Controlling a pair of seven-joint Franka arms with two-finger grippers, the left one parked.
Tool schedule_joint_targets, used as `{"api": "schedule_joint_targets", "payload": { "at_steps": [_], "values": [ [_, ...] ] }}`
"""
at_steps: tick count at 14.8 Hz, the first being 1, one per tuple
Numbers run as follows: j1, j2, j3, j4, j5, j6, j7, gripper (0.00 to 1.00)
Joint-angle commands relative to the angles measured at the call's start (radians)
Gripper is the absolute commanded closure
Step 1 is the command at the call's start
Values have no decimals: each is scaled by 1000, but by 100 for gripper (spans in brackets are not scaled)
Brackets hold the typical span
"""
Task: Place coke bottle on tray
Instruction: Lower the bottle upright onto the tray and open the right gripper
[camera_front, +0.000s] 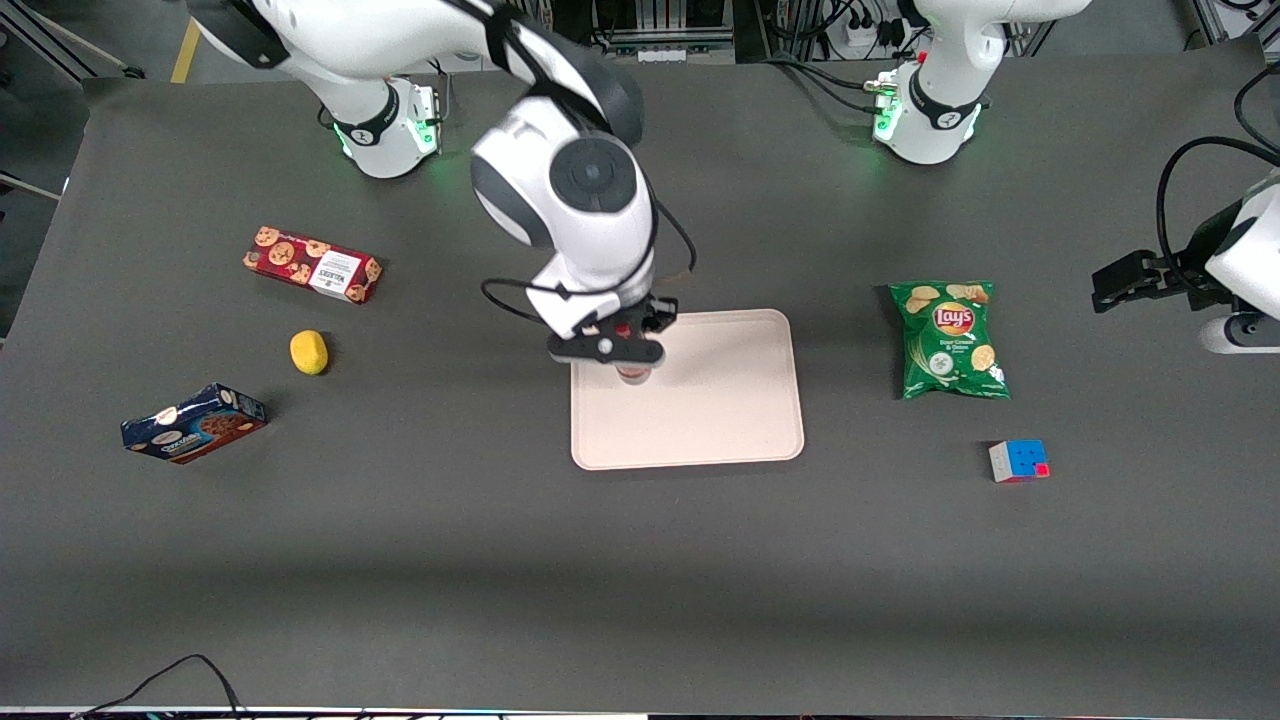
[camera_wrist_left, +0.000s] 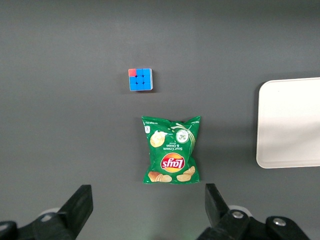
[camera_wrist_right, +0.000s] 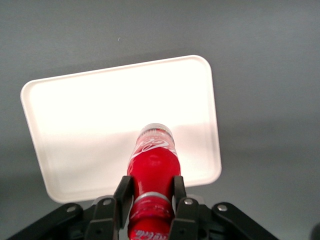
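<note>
My right gripper (camera_front: 628, 340) is shut on the coke bottle (camera_wrist_right: 152, 165), a small red bottle with white script and a clear base. It holds the bottle upright by the neck over the edge of the tray (camera_front: 720, 400) nearest the working arm's end. In the front view only a bit of the red bottle (camera_front: 632, 374) shows under the gripper. In the right wrist view the fingers (camera_wrist_right: 123, 192) clamp both sides of the bottle, and its base is over the pale tray (camera_wrist_right: 90, 115). Whether the base touches the tray I cannot tell.
A red cookie box (camera_front: 312, 264), a yellow lemon (camera_front: 309, 352) and a blue box (camera_front: 194, 423) lie toward the working arm's end. A green Lay's bag (camera_front: 948, 339) and a puzzle cube (camera_front: 1018, 460) lie toward the parked arm's end.
</note>
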Motion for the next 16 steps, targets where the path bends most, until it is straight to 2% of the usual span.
{"api": "schedule_joint_targets", "payload": {
  "at_steps": [1,3,14,15,16],
  "values": [
    [3,79,-7,45,-48,35,23,100],
    [-9,93,-7,3,-71,83,23,100],
    [-18,133,-30,-22,-73,132,16,100],
    [-18,133,-30,-24,-73,132,16,97],
    [-18,133,-30,-24,-74,133,16,81]
  ]
}}
